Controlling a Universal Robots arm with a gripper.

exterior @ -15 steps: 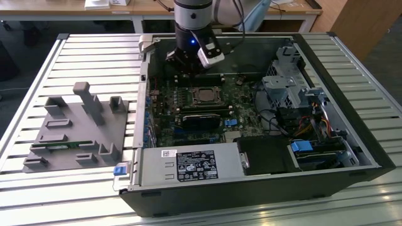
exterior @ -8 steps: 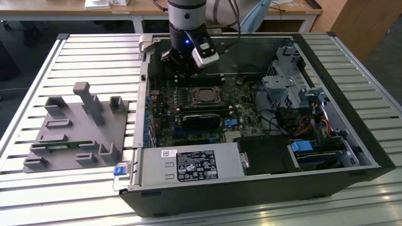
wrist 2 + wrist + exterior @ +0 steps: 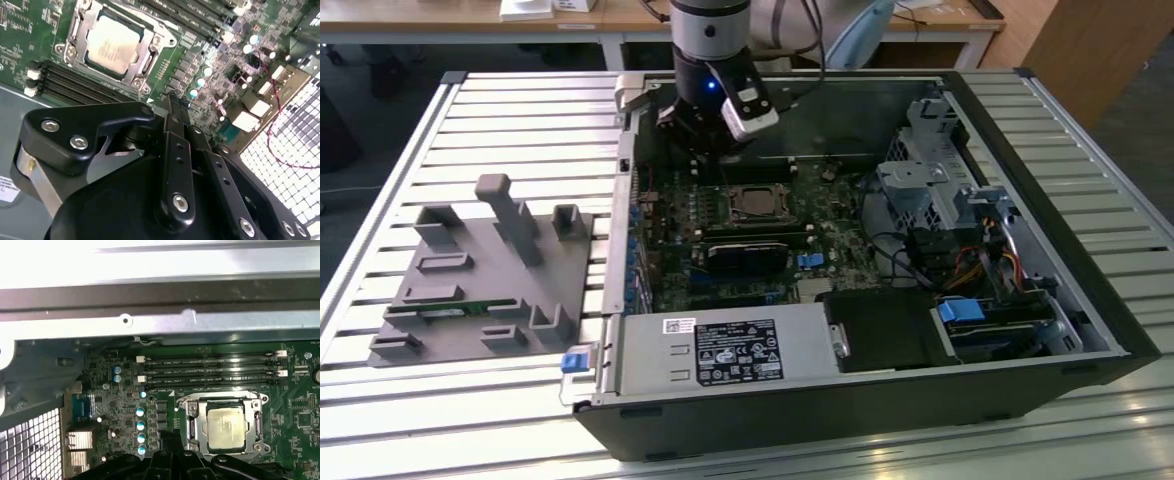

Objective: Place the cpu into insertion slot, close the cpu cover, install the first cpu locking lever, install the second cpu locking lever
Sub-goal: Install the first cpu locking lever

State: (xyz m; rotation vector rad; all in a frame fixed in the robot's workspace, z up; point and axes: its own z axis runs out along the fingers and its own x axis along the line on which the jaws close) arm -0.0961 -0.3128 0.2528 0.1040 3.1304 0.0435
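Black end effector (image 3: pixel 172 107) links fill the near part of the second wrist view, the two fingers (image 3: pixel 175 150) pressed together into one narrow tip with nothing between them, poised just above the green motherboard (image 3: pixel 30 30) beside the socket. Just past that tip lies the cpu (image 3: pixel 111 44), its dull silvery top flat and square in the insertion slot, and the cpu cover (image 3: pixel 82 22), a thin metal frame, lies down around it; in the first wrist view the cpu (image 3: pixel 227 427) and the cpu cover (image 3: pixel 192 427) look the same, with dark memory slots (image 3: pixel 210 372) running alongside. I judge the seating and the cover done and the work now at the locking levers, though I cannot tell whether either thin lever is already hooked down. Pressing one home would call for a fine, steady push with that narrow tip close to the frame. Farther out, in the exterior view, the arm (image 3: pixel 710 50) reaches down into the open computer case (image 3: pixel 854 420) resting on a slatted desk (image 3: pixel 400 400). Capacitors, the case wall and a drive cage (image 3: pixel 927 190) crowd the socket, while a grey parts fixture (image 3: pixel 480 280) sits well apart toward the exterior view's left.
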